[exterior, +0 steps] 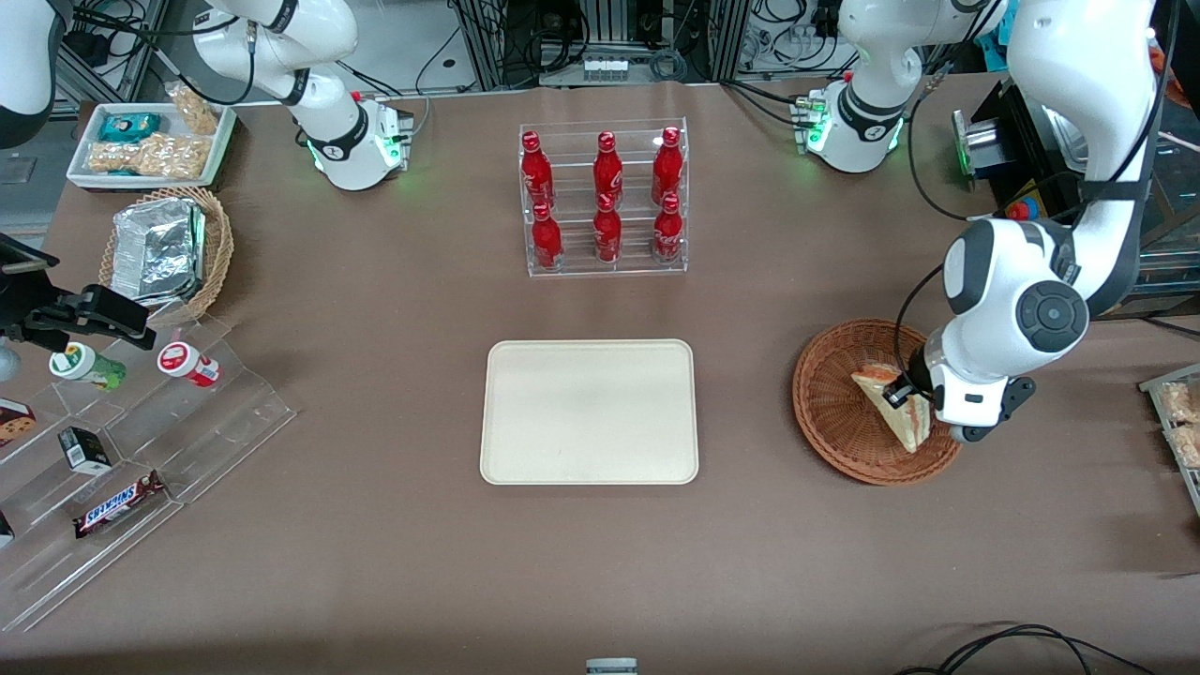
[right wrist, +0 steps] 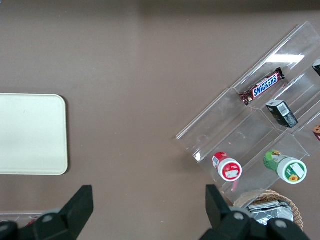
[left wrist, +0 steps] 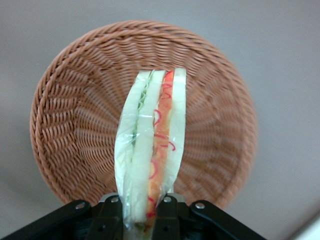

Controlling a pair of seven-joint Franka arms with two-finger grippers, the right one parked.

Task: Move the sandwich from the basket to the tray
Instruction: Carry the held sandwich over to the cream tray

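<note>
Tool [left wrist: 140, 212] cut off by wrist-view edge; sandwich [left wrist: 150, 150] hides its fingertips and part of the basket [left wrist: 75, 110] floor.

Wrapped sandwich [exterior: 892, 405] edge-up over brown wicker basket [exterior: 836, 405]; cream tray [exterior: 590, 412] bare.

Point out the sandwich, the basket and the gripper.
sandwich [left wrist: 150, 150]: left wrist view, white bread edge.
basket [exterior: 830, 394]: front view, bare woven floor.
gripper [left wrist: 142, 210]: left wrist view, between fingertips clamping the sandwich.
</note>
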